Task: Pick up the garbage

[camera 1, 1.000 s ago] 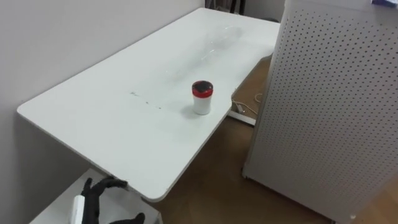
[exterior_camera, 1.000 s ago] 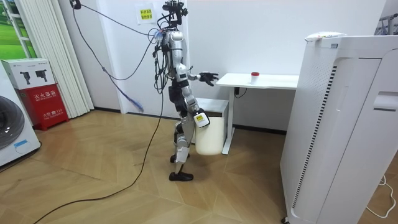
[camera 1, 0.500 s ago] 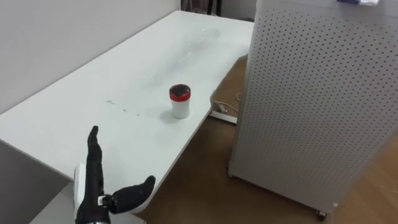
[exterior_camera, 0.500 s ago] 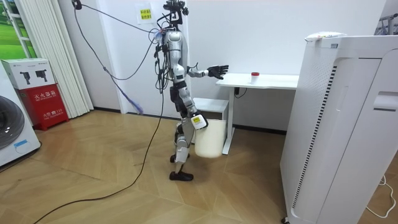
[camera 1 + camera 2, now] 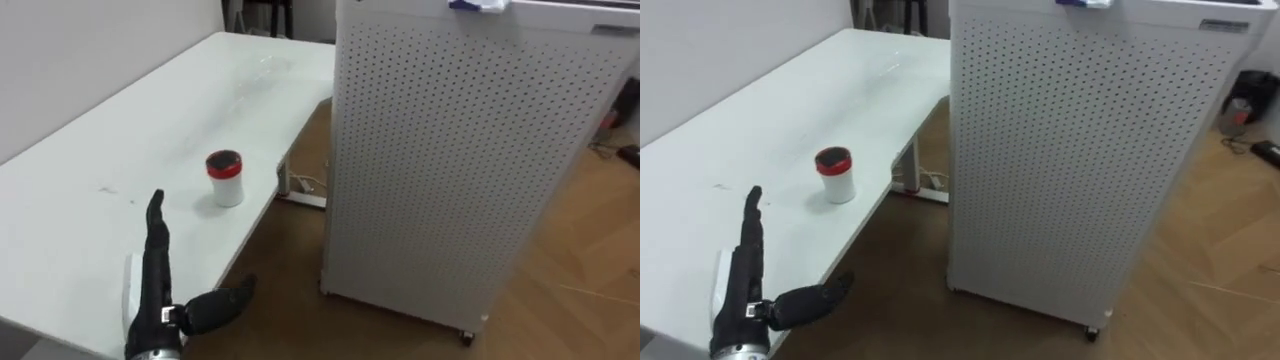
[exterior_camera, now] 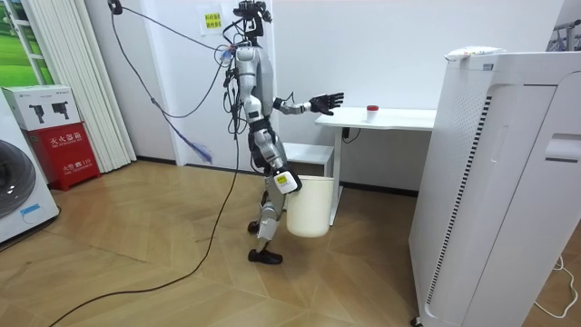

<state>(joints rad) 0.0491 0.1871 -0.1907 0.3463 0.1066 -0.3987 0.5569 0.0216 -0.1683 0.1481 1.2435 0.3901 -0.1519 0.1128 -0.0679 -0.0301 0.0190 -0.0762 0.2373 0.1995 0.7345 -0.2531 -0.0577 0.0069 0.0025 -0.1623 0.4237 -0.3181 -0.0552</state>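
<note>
The garbage is a small white cup with a red lid [image 5: 225,178], upright on the white table [image 5: 120,150] near its right edge; it is also seen as cup [image 5: 836,174] and cup [image 6: 371,110]. My left hand [image 5: 157,275] is raised over the table's near end, fingers straight and thumb spread, open and holding nothing, well short of the cup. In the room view I stand at the table's end with the left hand [image 6: 325,101] stretched toward it. My right hand [image 6: 283,181] hangs at my side against a white bin [image 6: 309,207]; its grip is hidden.
A tall white perforated cabinet [image 5: 450,150] stands close to the table's right, leaving a narrow strip of wooden floor [image 5: 290,250] between them. A wall runs along the table's left. A low white unit [image 6: 313,156] sits under the table.
My left hand rose from below the table edge to above the tabletop, fingers straightened. My view swung right, so the cabinet looms larger. The bin swung slightly forward. The cup stayed put.
</note>
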